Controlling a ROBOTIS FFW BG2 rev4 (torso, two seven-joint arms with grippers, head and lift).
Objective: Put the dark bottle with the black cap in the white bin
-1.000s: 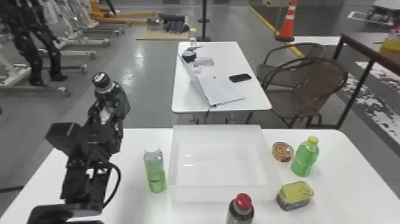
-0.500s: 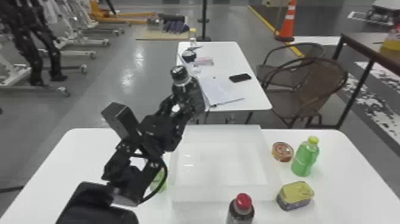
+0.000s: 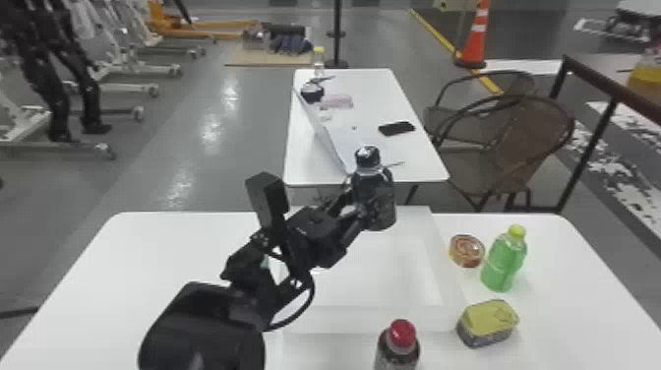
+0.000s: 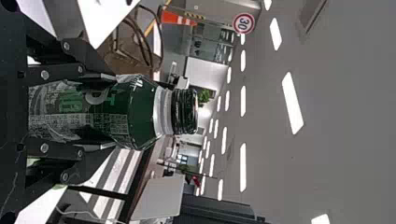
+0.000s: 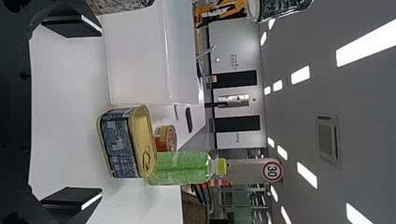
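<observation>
Dark bottle with the black cap (image 3: 377, 204), gripped by the left tool (image 3: 358, 210), nearly upright with the cap up, raised off the tabletop (image 3: 162, 256). Overlapping the far wall of the white bin (image 3: 369, 320) in the head view. Clasped from both sides around the label, with neck and cap projecting past the fingertips, in the left wrist view. Open, with fingers spread wide apart, for the right tool (image 5: 100, 113). Standing to the right of the bin, a green bottle (image 3: 504, 261); just beside it, a round tin (image 3: 466, 251). Nearer the robot, a yellow-lidded can (image 3: 487, 322). In front of the bin, a red-capped bottle (image 3: 399, 347), partly cut off by the head view's bottom edge.
</observation>
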